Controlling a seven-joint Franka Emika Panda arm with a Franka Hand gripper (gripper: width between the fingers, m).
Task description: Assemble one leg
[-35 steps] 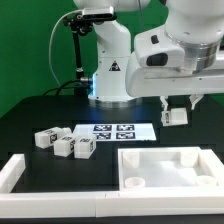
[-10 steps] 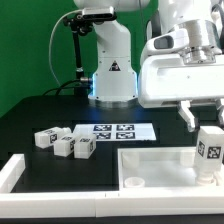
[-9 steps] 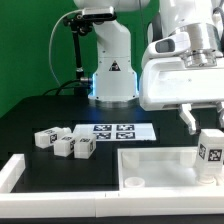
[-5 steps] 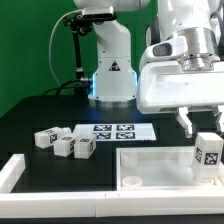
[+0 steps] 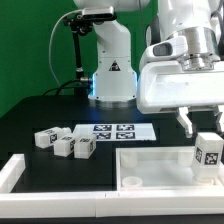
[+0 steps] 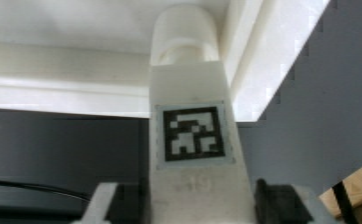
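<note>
At the exterior view's right edge, we are holding the small white chunky plastic leg (image 5: 208, 153) upright over the near right corner of the large flat white panel (image 5: 150, 162), with its black-and-white square tag facing the camera. Our two-finger gripper (image 5: 203, 124) is reaching down onto its upper part, and the wrist view is showing the same leg (image 6: 196, 110) running away from the camera between the two jaws, which are pinching it from either side near the tagged end. Whether its lower end is already touching the panel or sitting in a corner hole, we cannot tell, since the panel's raised rim is hiding that spot.

We are judging the leg to be light, stiff and hard: moulded plastic that is not going to flex or crush under the jaws. Its smooth faces are probably a little slippery, so we are favouring a hold across the flat opposite sides of the post, well up from the stubby round end, leaving that end free to enter a hole. Gripping on the rounded part would be inviting it to twist.

Three more white tagged legs (image 5: 62, 142) are lying loose on the black surface (image 5: 30, 115), just beside the marker board (image 5: 112, 130).
</note>
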